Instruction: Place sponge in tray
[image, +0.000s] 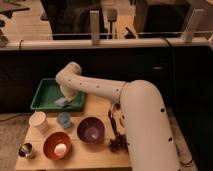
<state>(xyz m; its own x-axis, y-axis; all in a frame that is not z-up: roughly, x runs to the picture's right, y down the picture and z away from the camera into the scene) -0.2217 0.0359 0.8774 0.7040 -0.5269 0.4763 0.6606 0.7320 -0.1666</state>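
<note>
1 blue-grey sponge (61, 102), hand (68, 97) over tray (44, 93)

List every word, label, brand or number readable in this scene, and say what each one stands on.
None: no readable text shows anywhere.
The green tray, white cup, purple bowl and orange bowl show no lettering.
The gripper, low over the tray beside the sponge, shows no marking either.

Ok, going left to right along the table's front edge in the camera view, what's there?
From left: metal cup, red bowl, purple bowl, dark clump. The end effector is farther back, over the green tray by the sponge.
</note>
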